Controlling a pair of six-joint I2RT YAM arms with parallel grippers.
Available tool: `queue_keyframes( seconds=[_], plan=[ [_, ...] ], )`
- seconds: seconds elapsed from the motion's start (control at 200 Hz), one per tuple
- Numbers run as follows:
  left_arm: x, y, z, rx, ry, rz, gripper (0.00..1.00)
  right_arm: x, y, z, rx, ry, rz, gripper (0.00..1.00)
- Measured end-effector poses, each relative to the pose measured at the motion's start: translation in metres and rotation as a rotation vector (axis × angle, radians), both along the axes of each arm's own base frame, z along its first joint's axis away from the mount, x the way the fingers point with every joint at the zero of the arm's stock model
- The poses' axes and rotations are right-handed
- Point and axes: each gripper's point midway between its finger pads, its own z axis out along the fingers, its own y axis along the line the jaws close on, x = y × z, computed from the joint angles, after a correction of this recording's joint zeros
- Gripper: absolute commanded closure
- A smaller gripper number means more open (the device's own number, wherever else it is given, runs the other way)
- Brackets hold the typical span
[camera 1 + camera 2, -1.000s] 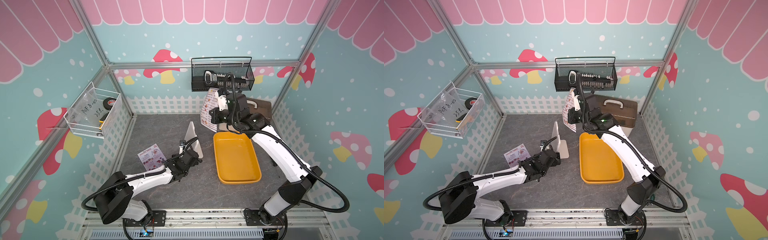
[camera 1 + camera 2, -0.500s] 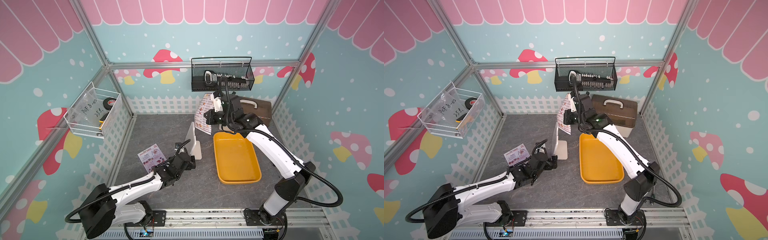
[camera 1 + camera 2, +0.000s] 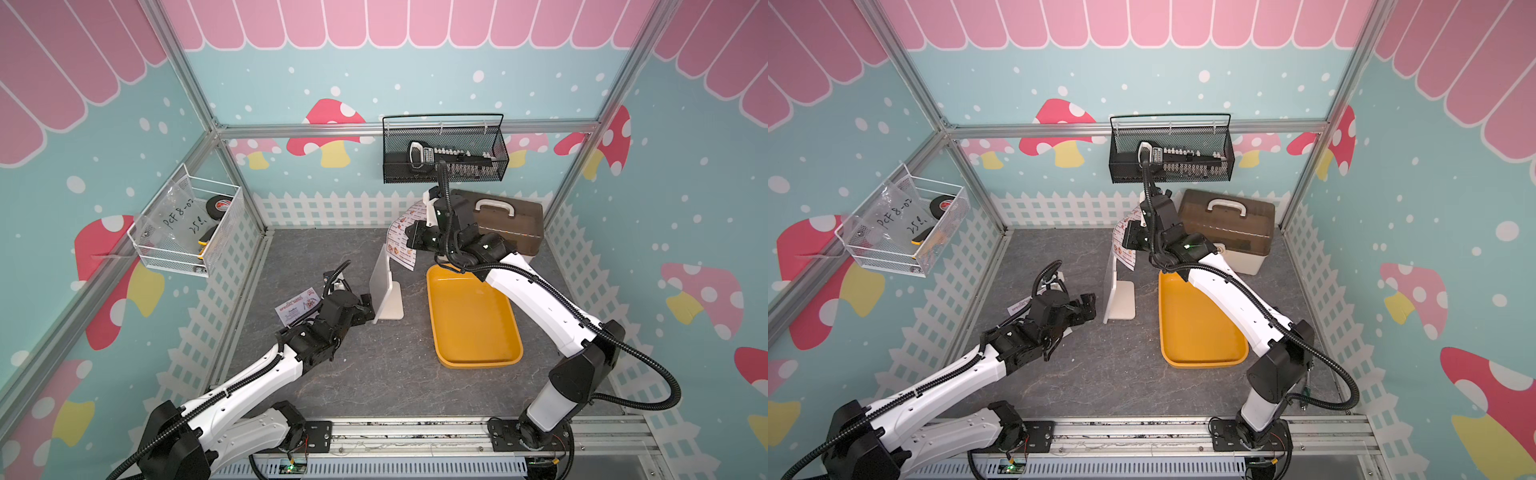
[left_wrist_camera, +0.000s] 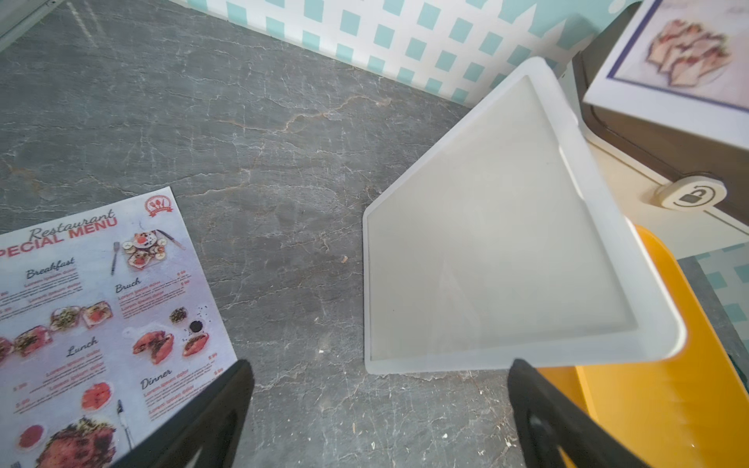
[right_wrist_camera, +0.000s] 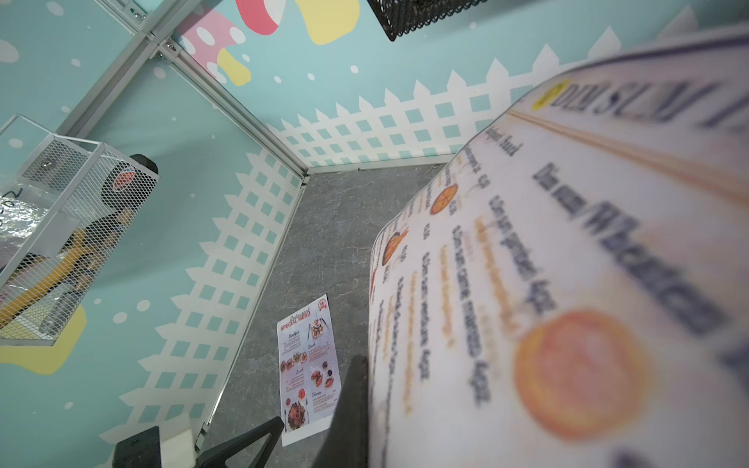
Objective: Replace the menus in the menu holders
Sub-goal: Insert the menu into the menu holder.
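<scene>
Overhead first, in both top views: white menu holder upright on its flat foot on the grey floor, just beside the yellow tray. Above the holder's top, right gripper pinched shut on the white Dim Sum menu, sheet hanging curved with its lower corner close over the holder's top edge; impossible to tell whether touching. Well above the floor beside the holder's panel, left gripper spread wide, gripping nothing. Flat on the floor, pink Special Menu, partly under the left arm's wrist. At the back right, brown case with a white handle; on the back wall, black mesh basket; on the left wall, white wire basket. Next, left wrist view: 2 black fingers far apart with bare floor between, 1 tip by the middle of the holder's near edge, contact unclear; clear front pale and blank; Special Menu face up, well apart from the holder; tray behind the holder; a corner of the Dim Sum menu past the holder's top. Lastly, right wrist view: Dim Sum menu blurred and bowed, filling most of the frame, 1 black finger against its edge; Special Menu face up on the floor below.
</scene>
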Motion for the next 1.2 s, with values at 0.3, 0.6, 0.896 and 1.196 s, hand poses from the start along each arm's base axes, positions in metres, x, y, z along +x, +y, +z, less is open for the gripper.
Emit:
queue_keyframes(
  seconds=[0.3, 0.6, 0.896, 1.196],
  plan=[
    [0.002, 0.006, -0.003, 0.001, 0.014, 0.014, 0.02, 0.003, 0.0, -0.003, 0.02, 0.006, -0.019, 1.0],
    [0.001, 0.012, 0.0, -0.002, 0.012, 0.027, 0.02, 0.004, -0.002, -0.004, 0.015, 0.005, -0.032, 1.0],
    [0.001, 0.013, 0.001, -0.004, 0.008, 0.03, 0.02, 0.007, 0.0, -0.009, 0.013, 0.012, -0.034, 1.0],
    [0.002, 0.015, 0.001, -0.001, 0.008, 0.033, 0.02, 0.009, 0.002, -0.017, 0.01, 0.029, -0.037, 1.0]
  ],
)
